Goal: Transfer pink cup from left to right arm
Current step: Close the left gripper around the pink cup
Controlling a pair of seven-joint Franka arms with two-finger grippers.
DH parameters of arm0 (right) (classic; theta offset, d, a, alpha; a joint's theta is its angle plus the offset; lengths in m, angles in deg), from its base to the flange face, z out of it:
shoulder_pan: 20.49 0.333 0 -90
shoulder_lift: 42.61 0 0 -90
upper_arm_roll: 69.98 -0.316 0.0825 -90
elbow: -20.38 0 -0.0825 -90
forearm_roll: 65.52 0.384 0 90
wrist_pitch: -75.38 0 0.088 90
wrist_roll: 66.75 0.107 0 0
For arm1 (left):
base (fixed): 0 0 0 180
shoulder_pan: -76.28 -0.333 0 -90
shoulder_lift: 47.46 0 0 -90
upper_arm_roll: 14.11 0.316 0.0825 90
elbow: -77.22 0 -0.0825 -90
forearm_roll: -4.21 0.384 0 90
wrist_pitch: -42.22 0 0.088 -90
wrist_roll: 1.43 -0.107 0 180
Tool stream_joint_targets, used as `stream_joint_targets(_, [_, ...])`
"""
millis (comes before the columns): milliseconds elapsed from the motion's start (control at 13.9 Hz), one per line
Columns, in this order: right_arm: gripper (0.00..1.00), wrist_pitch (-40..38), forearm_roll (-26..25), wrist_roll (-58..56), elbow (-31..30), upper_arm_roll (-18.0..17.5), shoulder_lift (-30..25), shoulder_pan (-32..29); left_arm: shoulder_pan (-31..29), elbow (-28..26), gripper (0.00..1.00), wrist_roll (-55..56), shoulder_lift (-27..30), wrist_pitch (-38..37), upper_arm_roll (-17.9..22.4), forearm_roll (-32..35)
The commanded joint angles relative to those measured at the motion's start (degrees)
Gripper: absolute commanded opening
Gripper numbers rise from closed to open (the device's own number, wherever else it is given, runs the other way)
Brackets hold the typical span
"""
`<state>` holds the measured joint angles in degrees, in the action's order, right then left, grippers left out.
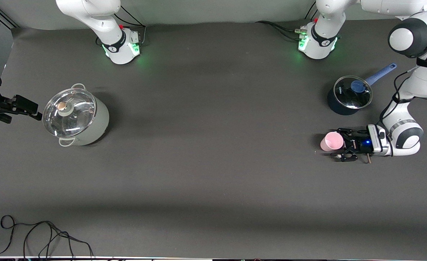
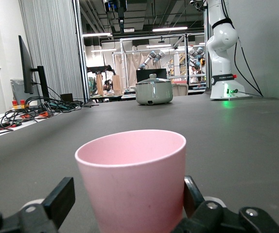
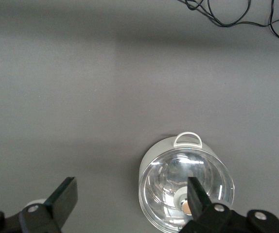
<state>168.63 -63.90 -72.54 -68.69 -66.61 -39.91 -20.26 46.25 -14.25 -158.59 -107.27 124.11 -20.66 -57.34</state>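
On the counter (image 1: pixel 213 174), nearer the front camera than the blue saucepan (image 1: pixel 349 96), the left pincer (image 1: pixel 344 145) straddles the upright pink cup (image 1: pixel 331 141), spread wide for grasping, while the right pincer (image 1: pixel 21 108), also wide, waits over the counter beside the lidded white stockpot (image 1: pixel 75 116).

A dark grey mat (image 1: pixel 206 174) covers the table, with a black cable (image 1: pixel 36 235) coiled at its near edge. Grey curtains (image 2: pixel 49 48) and a monitor (image 2: pixel 25 65) stand under ceiling strip lights (image 2: pixel 168 29).

A grey pot (image 1: pixel 76 116) with a glass lid (image 1: pixel 69 112) stands near the counter's (image 1: pixel 213 174) edge at the right arm's end. A dark saucepan (image 1: pixel 347 97) with a blue handle (image 1: pixel 381 74) stands near the opposite edge. A black cable (image 1: pixel 43 235) lies at the counter's front corner.
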Motion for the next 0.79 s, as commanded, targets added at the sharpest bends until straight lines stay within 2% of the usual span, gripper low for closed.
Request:
stream_joint_targets(0, [1.0, -1.06, -0.39, -0.72, 1.44, 0.4, 0.63, 0.38, 1.82, -0.2, 0.98, -6.67, -1.19, 0.47, 0.66, -1.64])
stream_joint_targets(575, [1.0, -2.29, -0.13, -0.45, 2.15, 0.23, 0.19, 0.39, 3.84, -1.17, 0.98, -7.81, -1.8, 1.52, 0.66, -3.49])
stream_joint_targets(719, [1.0, -2.29, -0.04, -0.63, 2.32, 0.49, 0.28, 0.38, 4.02, -1.17, 0.86, -7.81, -1.8, 1.61, 0.66, -3.49])
